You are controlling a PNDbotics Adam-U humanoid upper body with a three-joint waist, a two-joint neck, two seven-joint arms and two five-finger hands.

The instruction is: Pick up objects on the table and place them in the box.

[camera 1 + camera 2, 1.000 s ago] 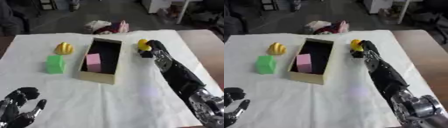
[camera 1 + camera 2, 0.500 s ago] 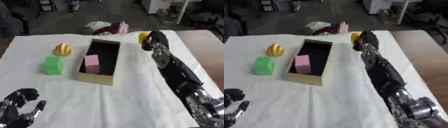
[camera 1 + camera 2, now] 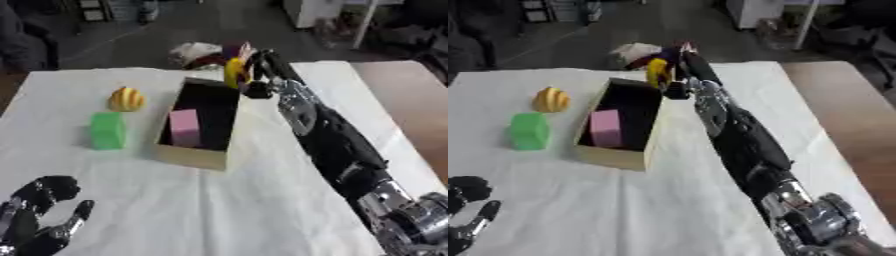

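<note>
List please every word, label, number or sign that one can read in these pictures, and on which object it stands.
None can be read.
The box, the pink block inside it, the green block, the yellow striped object and the yellow object held in the right hand show no lettering.
The white cloth is plain.
</note>
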